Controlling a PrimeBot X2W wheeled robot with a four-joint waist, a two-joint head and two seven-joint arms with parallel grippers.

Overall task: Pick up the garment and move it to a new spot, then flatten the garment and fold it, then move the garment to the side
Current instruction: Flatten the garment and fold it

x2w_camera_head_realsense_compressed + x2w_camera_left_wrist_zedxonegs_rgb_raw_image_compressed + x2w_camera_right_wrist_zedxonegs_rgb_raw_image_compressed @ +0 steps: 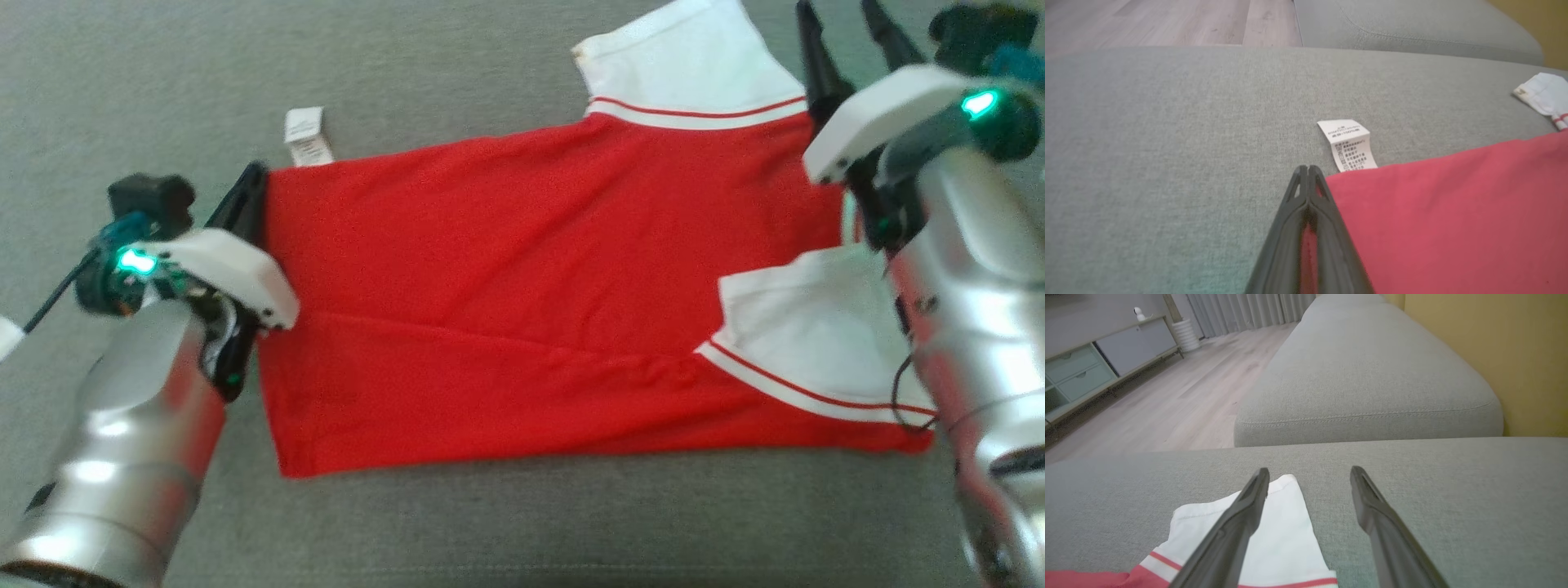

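1. left gripper (1308, 168): fingers pressed together, pinching the far hem corner (277, 184) of the red t-shirt (506, 286). red cloth shows between them in my left wrist view.
2. right gripper (1310, 473): fingers spread, nothing between them. one finger is above the far white sleeve (1286, 539), the other above bare cushion. i cannot tell whether the tips touch anything.
3. the t-shirt lies spread on the grey sofa cushion (122, 73), hem toward my left, sleeves toward my right. it is mostly flat, with one long crease across the body. the near white sleeve (816, 327) lies turned in over the red.
4. the care label (1349, 145) sticks out onto the cushion just beside the pinched corner.
5. step, as i read it: flatten-and-fold, taking hold of the far edge. one end is secured, the other not yet.
6. next move calls for the right fingers to go down and close at the far sleeve or shoulder, catching cloth and not cushion. then both arms lift evenly and bring the far edge over toward the near edge.
7. watch: a thin pinch at the hem could slip, and uneven lifting would skew the body.
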